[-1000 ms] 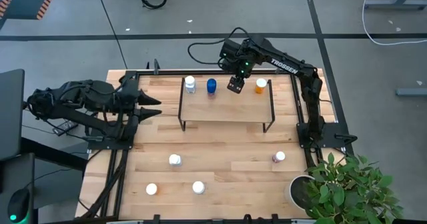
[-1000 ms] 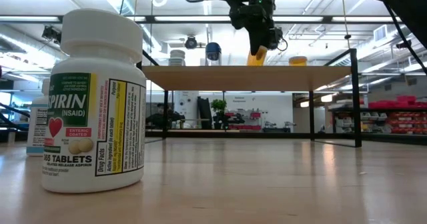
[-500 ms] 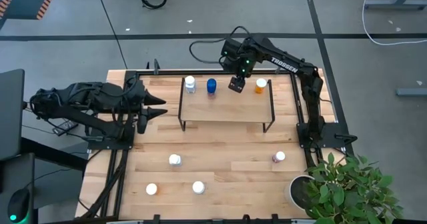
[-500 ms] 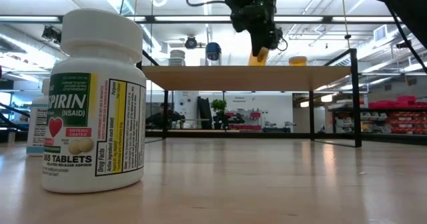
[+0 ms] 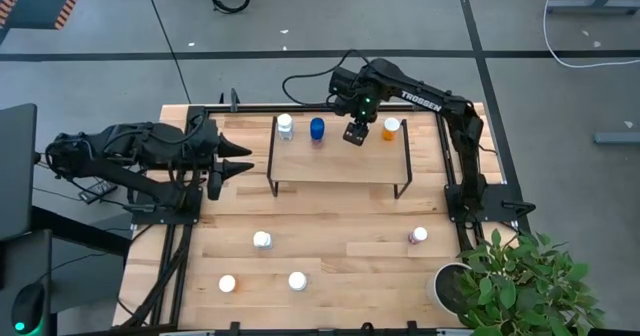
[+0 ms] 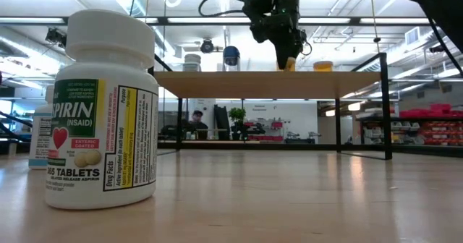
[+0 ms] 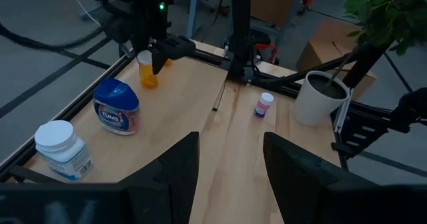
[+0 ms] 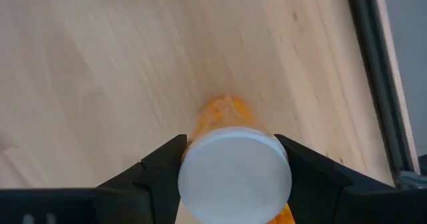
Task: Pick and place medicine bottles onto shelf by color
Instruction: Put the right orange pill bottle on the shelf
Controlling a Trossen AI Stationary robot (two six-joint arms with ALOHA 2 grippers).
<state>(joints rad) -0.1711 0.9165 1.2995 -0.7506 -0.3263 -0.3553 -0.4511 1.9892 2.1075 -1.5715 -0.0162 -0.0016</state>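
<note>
The right gripper (image 5: 355,134) pinches an orange bottle (image 8: 233,167) by its white cap, upright over the shelf (image 5: 340,161) — board directly below, second orange bottle (image 5: 391,127) just beside; the left gripper (image 5: 235,160) waits spread, well apart.

On the shelf (image 5: 340,166), bare board runs from the blue bottle (image 5: 317,128) toward 6 o'clock; another orange bottle (image 5: 391,128) crowds 3 o'clock.

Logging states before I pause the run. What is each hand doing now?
Left hand: open, empty, off the shelf's left end.
Right hand: shut on an orange bottle over the shelf.
</note>
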